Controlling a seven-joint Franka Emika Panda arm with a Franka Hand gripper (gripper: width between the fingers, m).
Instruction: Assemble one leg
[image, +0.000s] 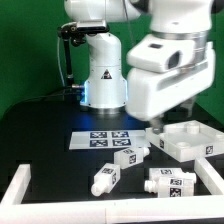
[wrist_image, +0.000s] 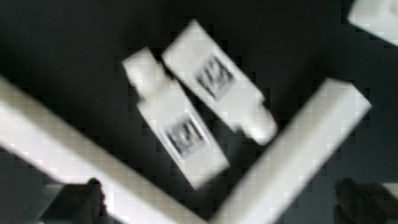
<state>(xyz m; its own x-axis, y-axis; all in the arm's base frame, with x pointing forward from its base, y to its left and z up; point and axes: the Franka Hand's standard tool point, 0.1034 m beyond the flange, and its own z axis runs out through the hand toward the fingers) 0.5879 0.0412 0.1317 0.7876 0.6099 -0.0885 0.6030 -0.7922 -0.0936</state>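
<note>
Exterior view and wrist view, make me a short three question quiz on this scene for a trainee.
1. True or false: the gripper is shut.
2. How many legs lie side by side in the wrist view? A one, B two, C four.
3. On which side of the exterior view does the white tabletop lie?
Key: 1 false, it is open; 2 B; 3 the exterior view's right.
</note>
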